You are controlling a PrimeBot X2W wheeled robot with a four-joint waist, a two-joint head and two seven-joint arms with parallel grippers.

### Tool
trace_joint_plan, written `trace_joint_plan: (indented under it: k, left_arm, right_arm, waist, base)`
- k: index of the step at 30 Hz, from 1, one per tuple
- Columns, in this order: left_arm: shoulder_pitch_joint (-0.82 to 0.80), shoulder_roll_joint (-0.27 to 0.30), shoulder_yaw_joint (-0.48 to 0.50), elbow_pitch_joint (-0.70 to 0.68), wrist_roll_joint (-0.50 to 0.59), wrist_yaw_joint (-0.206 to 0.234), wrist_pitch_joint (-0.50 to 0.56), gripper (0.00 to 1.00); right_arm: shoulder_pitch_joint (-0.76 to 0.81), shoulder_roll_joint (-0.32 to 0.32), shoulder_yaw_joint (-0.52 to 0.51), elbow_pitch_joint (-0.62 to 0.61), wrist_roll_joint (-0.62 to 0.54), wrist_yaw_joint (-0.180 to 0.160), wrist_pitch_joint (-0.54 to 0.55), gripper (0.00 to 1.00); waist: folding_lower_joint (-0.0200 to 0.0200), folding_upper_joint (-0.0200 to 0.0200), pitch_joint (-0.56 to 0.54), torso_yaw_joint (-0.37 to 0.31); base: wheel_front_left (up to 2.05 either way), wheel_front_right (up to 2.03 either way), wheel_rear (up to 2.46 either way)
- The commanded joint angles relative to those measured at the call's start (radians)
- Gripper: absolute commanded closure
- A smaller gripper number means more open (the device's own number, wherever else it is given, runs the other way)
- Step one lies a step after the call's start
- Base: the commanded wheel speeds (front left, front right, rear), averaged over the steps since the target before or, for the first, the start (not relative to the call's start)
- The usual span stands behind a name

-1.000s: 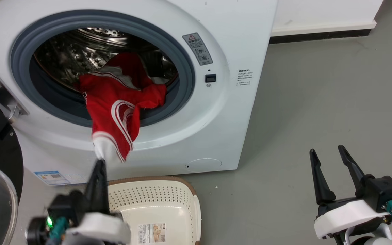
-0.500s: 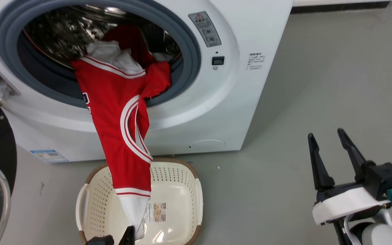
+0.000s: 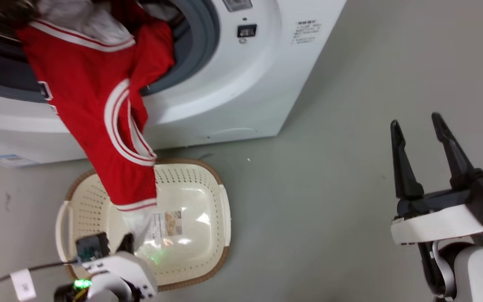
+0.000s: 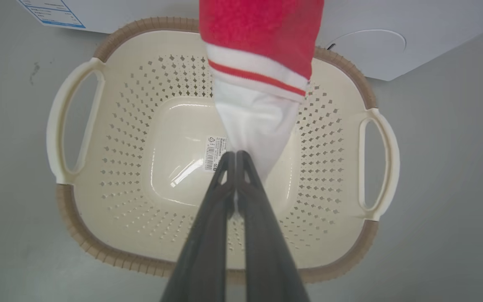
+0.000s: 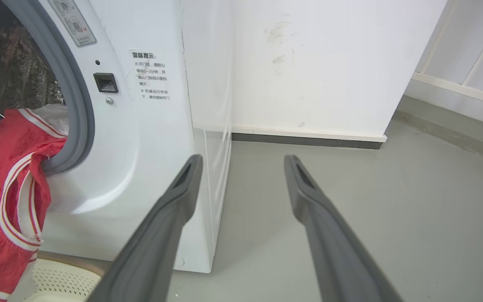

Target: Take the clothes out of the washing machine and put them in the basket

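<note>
Pinching the white hem of the clothes (image 4: 258, 121), the left jaws are clenched above the basket (image 4: 111, 201); the garment stretches beyond them up into the washing machine (image 3: 224, 84). Right jaws gape, empty.

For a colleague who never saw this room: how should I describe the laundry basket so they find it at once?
Find the large white front-loading washing machine with the grey-rimmed porthole. On the grey floor before it stands a cream-white perforated plastic basket, rounded rectangular. Its brown rim sets it apart, and a red garment with white stripe trim hangs down over it.
</note>
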Motion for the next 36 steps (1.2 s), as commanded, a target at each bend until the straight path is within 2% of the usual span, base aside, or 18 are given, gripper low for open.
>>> trace_joint_plan:
  k: [1, 10, 17, 18, 19, 20, 21, 26, 36]
  left_arm:
    - [-0.043, 0.013, 0.006, 0.032, 0.001, -0.013, -0.008, 1.00]
    - [-0.273, 0.082, 0.048, 0.250, -0.012, -0.062, -0.014, 1.00]
    - [-0.355, 0.109, 0.065, 0.322, -0.022, -0.081, -0.016, 1.00]
    - [-0.361, 0.109, 0.065, 0.333, -0.020, -0.081, -0.016, 0.88]
    - [-0.362, 0.107, 0.066, 0.345, -0.024, -0.086, -0.016, 0.66]
    - [-0.364, 0.105, 0.069, 0.353, -0.028, -0.092, -0.015, 0.50]
    - [-0.363, 0.105, 0.071, 0.356, -0.030, -0.095, -0.015, 0.00]
    - [-0.310, 0.095, 0.077, 0.335, -0.014, -0.103, -0.014, 0.00]
    - [-0.129, 0.039, 0.130, 0.137, 0.054, -0.087, -0.014, 0.00]
  right_arm:
    - [-0.024, 0.000, -0.002, -0.007, 0.008, -0.001, -0.012, 0.00]
    - [-0.075, 0.000, 0.007, -0.004, 0.030, -0.001, -0.063, 0.00]
    - [-0.094, 0.000, 0.017, 0.015, 0.031, -0.001, -0.087, 0.00]
    - [-0.096, 0.000, 0.017, 0.019, 0.030, -0.001, -0.090, 0.00]
    - [-0.098, 0.000, 0.017, 0.024, 0.033, -0.001, -0.092, 0.00]
    - [-0.097, 0.000, 0.018, 0.030, 0.033, -0.001, -0.095, 0.00]
    - [-0.094, 0.000, 0.017, 0.036, 0.035, -0.001, -0.099, 0.00]
    - [-0.084, 0.000, 0.013, 0.065, 0.039, -0.001, -0.109, 0.00]
    - [-0.026, 0.000, 0.023, 0.095, 0.009, -0.001, -0.088, 0.00]
  waist:
    - [-0.0001, 0.0000, 0.065, -0.041]
    - [-0.0001, 0.0000, 0.200, -0.096]
    - [-0.0001, 0.0000, 0.234, -0.109]
    - [-0.0001, 0.0000, 0.235, -0.110]
    - [-0.0001, 0.0000, 0.233, -0.110]
    - [-0.0001, 0.0000, 0.227, -0.110]
    - [-0.0001, 0.0000, 0.221, -0.109]
    - [-0.0001, 0.0000, 0.155, -0.095]
    - [-0.0001, 0.0000, -0.029, -0.026]
  base:
    - [0.00, 0.00, 0.00]
    - [0.00, 0.00, 0.00]
    - [0.00, 0.00, 0.00]
    - [0.00, 0.00, 0.00]
    - [0.00, 0.00, 0.00]
    - [0.00, 0.00, 0.00]
    - [0.00, 0.00, 0.00]
    - [0.00, 0.00, 0.00]
    - [0.00, 0.00, 0.00]
